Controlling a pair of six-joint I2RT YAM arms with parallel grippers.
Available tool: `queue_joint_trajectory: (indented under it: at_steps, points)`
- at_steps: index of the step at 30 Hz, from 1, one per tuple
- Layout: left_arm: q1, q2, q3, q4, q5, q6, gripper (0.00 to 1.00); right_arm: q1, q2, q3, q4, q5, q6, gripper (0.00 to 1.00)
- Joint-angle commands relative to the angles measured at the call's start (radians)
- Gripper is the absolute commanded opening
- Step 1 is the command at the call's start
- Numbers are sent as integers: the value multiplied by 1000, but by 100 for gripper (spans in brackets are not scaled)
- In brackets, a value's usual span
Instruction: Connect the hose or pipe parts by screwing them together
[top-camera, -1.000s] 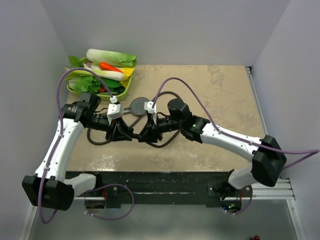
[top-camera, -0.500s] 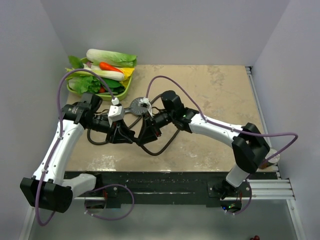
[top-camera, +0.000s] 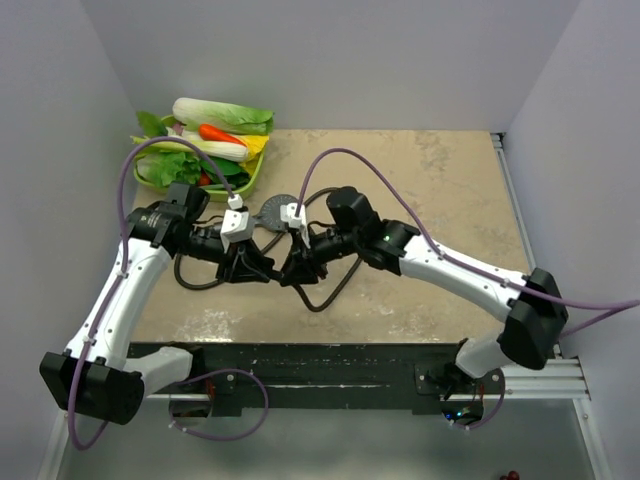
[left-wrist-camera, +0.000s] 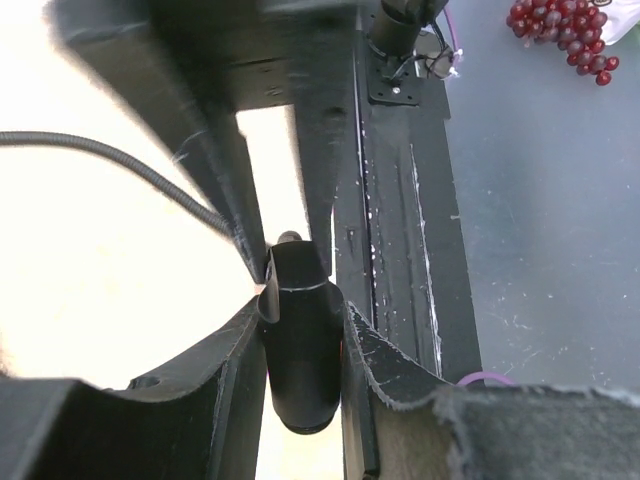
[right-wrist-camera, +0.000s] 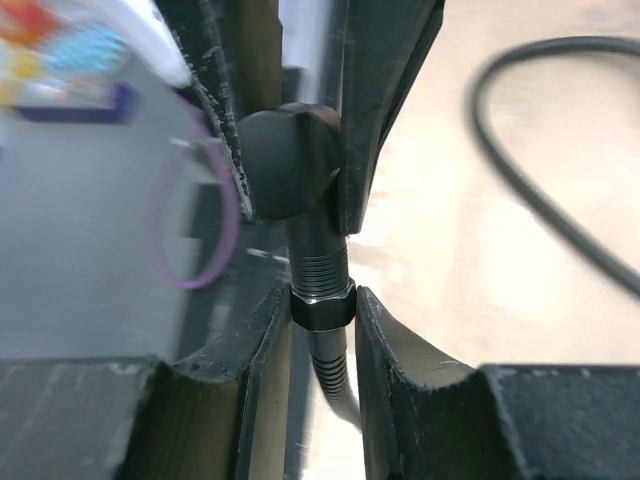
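My right claw, clamped on the hose nut, has just twisted round; my left claw clamps a short black fitting. The threads are still showing, so keep turning!

— Top panel: where do we stand?
— We look down from above and behind the arm bases. We are far enough back to take in the whole counter, and we face its far edge.
— And the wrist panels?
— We ride just behind each tool. Over the left tool we face the near rail. Over the right tool we face the opposite tool. Both close views share the short black fitting, which sits mid-counter in the top panel.
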Motion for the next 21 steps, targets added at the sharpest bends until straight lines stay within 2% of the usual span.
queue_joint_trajectory:
  at_steps: [1,2,7,12,21]
  points:
    - [-24,31,15,-54,-45,-11,0,106,-146,-10,54,443,-290,0]
    - [-25,34,30,-54,-41,-17,0,128,-151,-28,34,547,-309,0]
    - [-25,54,98,-54,-16,-68,0,252,-161,-100,18,762,-384,0]
    - [-25,57,89,-54,-2,-85,0,333,-181,-146,107,981,-451,0]
    - [-32,46,66,-56,-22,-85,0,387,-191,-165,167,1126,-525,0]
